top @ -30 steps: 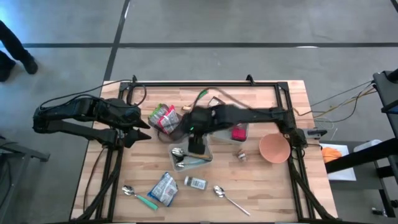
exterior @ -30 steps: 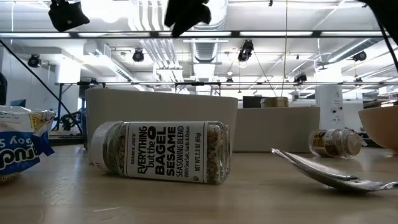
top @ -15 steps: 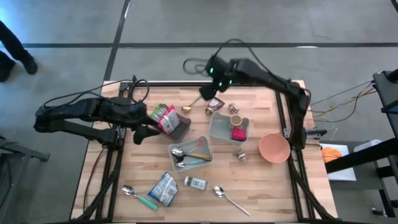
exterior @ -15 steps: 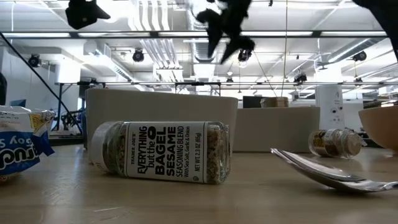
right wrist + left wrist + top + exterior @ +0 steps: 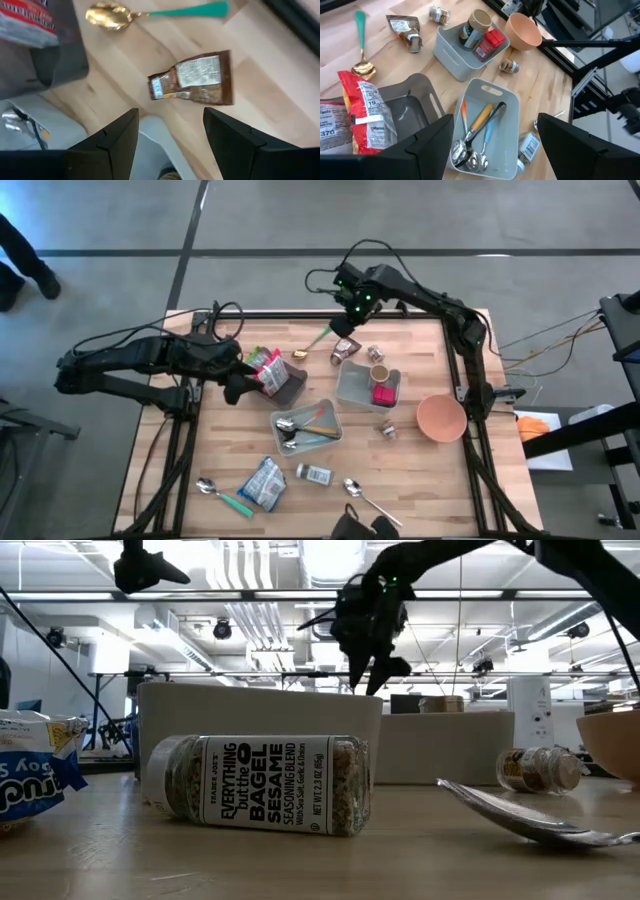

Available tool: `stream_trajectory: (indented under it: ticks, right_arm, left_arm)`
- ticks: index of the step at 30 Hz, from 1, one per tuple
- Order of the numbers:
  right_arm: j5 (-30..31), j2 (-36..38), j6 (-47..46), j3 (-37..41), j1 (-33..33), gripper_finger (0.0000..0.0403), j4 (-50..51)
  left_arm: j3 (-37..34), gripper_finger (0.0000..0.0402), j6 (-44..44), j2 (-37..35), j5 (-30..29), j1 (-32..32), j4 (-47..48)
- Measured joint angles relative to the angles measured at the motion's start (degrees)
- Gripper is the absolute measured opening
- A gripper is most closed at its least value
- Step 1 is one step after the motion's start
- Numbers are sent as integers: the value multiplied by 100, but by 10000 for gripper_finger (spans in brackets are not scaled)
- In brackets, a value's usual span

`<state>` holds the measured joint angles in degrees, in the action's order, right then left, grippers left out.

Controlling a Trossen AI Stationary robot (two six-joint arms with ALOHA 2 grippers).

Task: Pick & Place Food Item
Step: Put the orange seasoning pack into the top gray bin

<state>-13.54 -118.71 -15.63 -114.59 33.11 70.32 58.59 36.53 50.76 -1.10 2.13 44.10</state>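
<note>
A brown food packet (image 5: 195,77) lies flat on the wood near the table's far edge, also seen in the high view (image 5: 345,351). My right gripper (image 5: 170,150) hangs open above it, fingers apart and touching nothing; in the low view it (image 5: 370,635) is well above the table. Red snack packets (image 5: 264,368) stand in a dark grey bin (image 5: 292,390). My left gripper (image 5: 243,387) waits open just left of that bin, holding nothing. A gold spoon with a green handle (image 5: 150,12) lies beside the brown packet.
A light grey bin (image 5: 345,390) holds a jar and a red box. A tray (image 5: 335,420) holds cutlery. An orange bowl (image 5: 441,418) sits at the right. A seasoning bottle (image 5: 260,783), a blue bag (image 5: 264,483) and two spoons (image 5: 365,497) lie near the front edge.
My right gripper has swung from over the cutlery tray at the table's middle to the far edge, rolled about its axis and come down some, ending above the brown packet. My left gripper has edged toward the dark bin. Both stay open; no object has moved.
</note>
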Motion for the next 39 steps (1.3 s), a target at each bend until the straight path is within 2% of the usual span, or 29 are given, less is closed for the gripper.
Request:
stream_trajectory:
  ticks: [8,20,39]
  right_arm:
    - [77,-535,-409,0,-300,219,-45]
    - [1534,-990,-414,-15,-887,219,-131]
    - [1674,-1492,-429,-197,-964,219,-242]
  left_arm:
    - [0,292,133,9,-2,0,-15]
    - [0,292,144,9,2,11,-21]
    - [0,292,194,9,4,11,-61]
